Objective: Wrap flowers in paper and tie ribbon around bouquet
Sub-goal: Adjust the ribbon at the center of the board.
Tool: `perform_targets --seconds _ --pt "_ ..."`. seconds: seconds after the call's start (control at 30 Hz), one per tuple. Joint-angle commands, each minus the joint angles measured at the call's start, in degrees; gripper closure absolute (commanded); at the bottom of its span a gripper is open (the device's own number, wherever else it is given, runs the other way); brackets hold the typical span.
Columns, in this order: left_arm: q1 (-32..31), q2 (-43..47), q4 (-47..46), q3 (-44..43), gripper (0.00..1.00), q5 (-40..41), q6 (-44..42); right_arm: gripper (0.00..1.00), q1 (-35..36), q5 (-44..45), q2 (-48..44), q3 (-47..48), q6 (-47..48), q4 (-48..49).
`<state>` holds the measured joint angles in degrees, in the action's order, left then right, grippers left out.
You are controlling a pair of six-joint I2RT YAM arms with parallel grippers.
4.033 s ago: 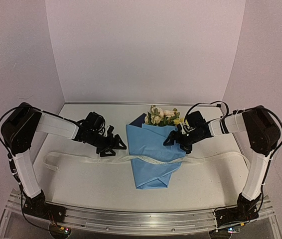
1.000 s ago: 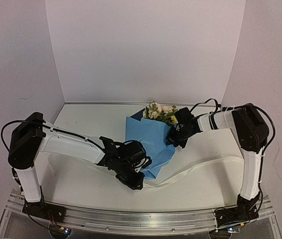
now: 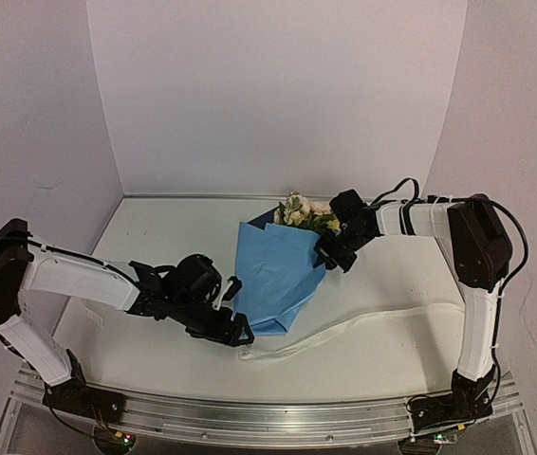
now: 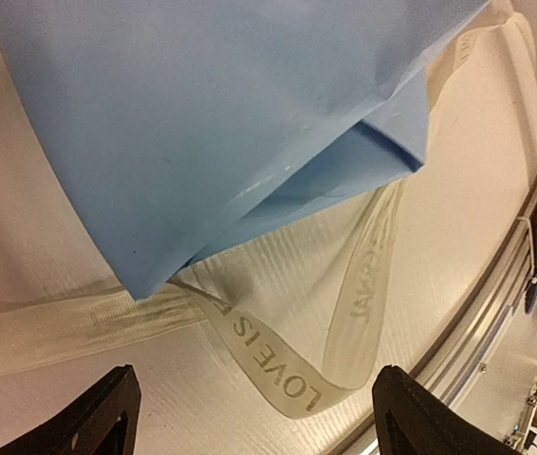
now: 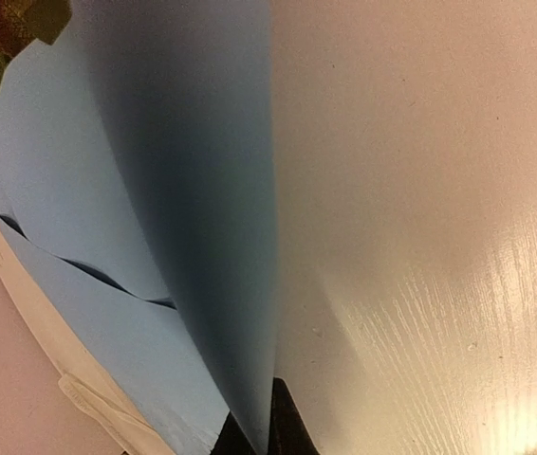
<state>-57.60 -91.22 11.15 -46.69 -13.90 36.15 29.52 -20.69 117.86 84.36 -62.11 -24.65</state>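
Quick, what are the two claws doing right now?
Left gripper: open, holding nothing.
Right gripper: closed on the edge of the paper.

Bare table (image 3: pixel 174 237) lies open at the paper's (image 3: pixel 273 270) ten o'clock, but the ribbon (image 3: pixel 392 314) trails across the approach from four o'clock.

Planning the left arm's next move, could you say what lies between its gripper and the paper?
A loop of the ribbon, shown in the left wrist view.

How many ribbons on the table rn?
1. The ribbon runs across the table's near half, passing under the paper's pointed end; stretches under the paper and the left arm are hidden.
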Motion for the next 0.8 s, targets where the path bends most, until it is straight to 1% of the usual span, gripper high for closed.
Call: perform_targets --seconds 0.0,0.1,0.17,0.23,0.33,0.47,0.63,0.77 --pt "2.58 4.2 -3.13 0.78 0.1 -0.65 0.88 1.0 -0.55 -0.32 -0.45 1.16 -2.32 -1.37" --pt "4.86 4.58 -3.13 2.78 0.11 0.73 2.03 1.0 -0.55 -0.34 -0.84 1.36 -3.16 -1.81" --pt "6.73 4.6 -3.1 4.1 0.15 1.82 3.39 1.0 -0.6 -0.45 -0.81 1.96 -3.39 -2.52" --pt "8.89 4.14 -3.4 5.29 0.25 2.53 4.31 1.0 -0.6 -0.94 -0.68 2.29 -3.67 -2.92" --pt "10.91 2.79 -3.69 6.06 0.43 2.95 5.0 1.0 -0.64 -1.51 -0.7 2.14 -4.12 -3.12" --pt "13.41 0.9 -1.02 6.31 0.61 6.0 6.41 1.0 -0.64 -1.43 -1.24 1.39 -4.38 -3.13" --pt "19.33 0.34 1.11 7.79 0.72 8.55 6.55 1.0 -0.64 -1.46 -1.41 1.36 -4.6 -3.2" --pt "22.79 -0.46 2.09 8.46 0.75 9.14 6.07 1.0 -0.63 -1.49 -0.89 1.62 -4.61 -3.22"
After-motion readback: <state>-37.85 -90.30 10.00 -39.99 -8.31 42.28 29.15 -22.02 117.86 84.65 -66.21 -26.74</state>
